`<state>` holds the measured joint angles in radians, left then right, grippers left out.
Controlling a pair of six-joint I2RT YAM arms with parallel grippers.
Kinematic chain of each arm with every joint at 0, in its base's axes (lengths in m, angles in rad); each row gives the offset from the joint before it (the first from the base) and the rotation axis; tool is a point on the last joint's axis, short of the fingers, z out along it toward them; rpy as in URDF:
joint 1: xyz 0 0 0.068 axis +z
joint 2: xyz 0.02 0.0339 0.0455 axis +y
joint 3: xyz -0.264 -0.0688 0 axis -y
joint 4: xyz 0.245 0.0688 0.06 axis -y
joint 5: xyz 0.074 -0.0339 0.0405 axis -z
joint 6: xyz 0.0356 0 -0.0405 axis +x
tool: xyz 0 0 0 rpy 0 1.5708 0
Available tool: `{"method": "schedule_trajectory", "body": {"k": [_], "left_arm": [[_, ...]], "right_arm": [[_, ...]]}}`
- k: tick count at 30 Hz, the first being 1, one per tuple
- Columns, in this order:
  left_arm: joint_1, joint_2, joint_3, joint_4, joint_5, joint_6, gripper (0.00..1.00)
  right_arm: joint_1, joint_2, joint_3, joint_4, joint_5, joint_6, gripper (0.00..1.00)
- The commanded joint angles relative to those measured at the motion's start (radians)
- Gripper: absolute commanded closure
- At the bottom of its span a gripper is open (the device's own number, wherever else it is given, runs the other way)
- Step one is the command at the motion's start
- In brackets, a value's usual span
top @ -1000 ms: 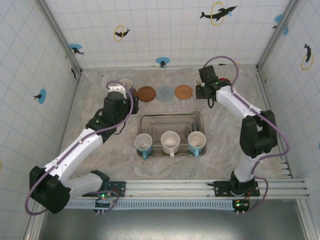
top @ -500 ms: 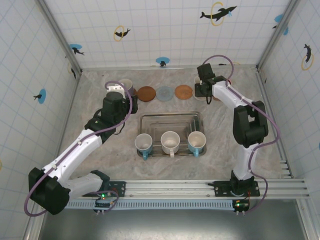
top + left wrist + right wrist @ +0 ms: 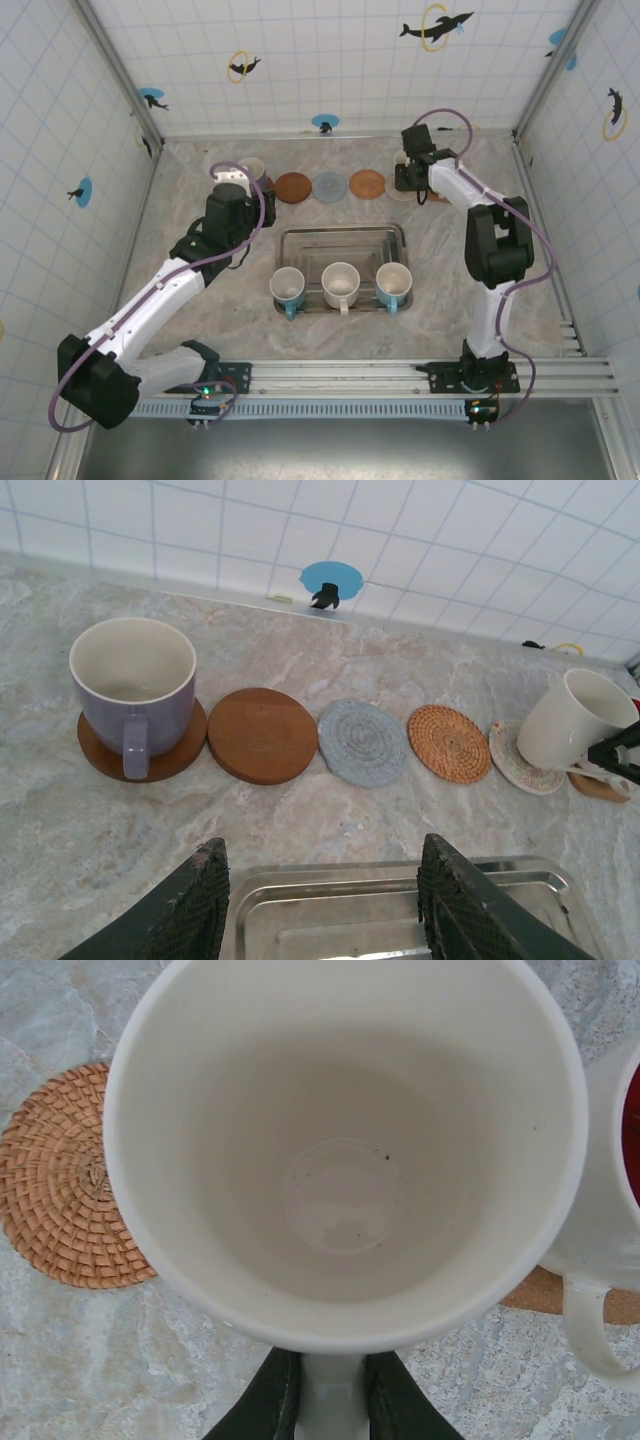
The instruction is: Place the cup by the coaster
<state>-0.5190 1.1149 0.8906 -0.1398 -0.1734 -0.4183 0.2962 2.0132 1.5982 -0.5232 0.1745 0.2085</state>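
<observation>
Overhead camera looks down on the table [image 3: 440, 290]; both wrist cameras apparently share the woven coaster [image 3: 449, 743].

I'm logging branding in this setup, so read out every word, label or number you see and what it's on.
No readable text anywhere.
On the walls: only dolphin stickers, pictures without lettering.
The white cup, purple cup, coasters and tray: plain, no print or labels visible.

White tiled walls [image 3: 320, 60], dolphin stickers [image 3: 436, 26], beige marbled tabletop [image 3: 430, 310]
</observation>
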Motion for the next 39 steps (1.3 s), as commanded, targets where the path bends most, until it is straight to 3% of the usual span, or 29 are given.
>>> {"method": "schedule_trajectory", "body": {"k": [1, 39], "left_arm": [[-0.004, 0.005, -0.004, 0.031, 0.000, 0.017, 0.48], [-0.004, -0.003, -0.007, 0.026, 0.002, 0.019, 0.49]], "right_arm": [[-0.004, 0.015, 0.079, 0.047, -0.010, -0.002, 1.00], [-0.004, 0.038, 0.064, 0.023, -0.017, 0.003, 1.00]]}}
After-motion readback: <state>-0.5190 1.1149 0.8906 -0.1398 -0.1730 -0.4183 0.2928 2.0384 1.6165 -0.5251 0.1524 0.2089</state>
